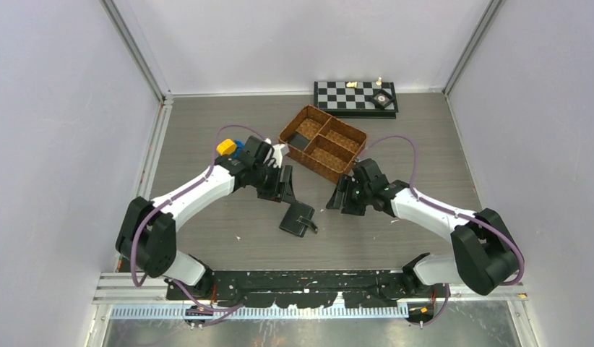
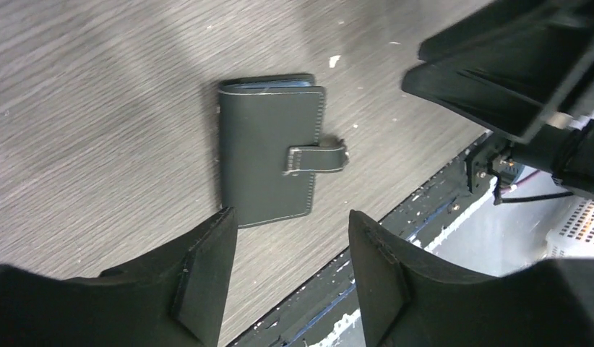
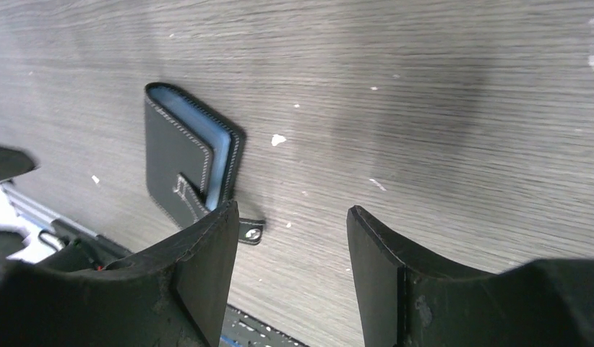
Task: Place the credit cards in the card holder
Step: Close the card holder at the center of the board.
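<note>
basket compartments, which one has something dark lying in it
The large compartment at the wicker basket's left end in the top view: a dark flat shape lies on its floor. The two beside it show only brown weave.

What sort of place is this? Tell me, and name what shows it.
Probably a robot lab test cell: pale walls enclose a wood-grain table, two arms are bolted to a rail at its near edge, and props lie about: wallet, basket, chessboard.
</note>
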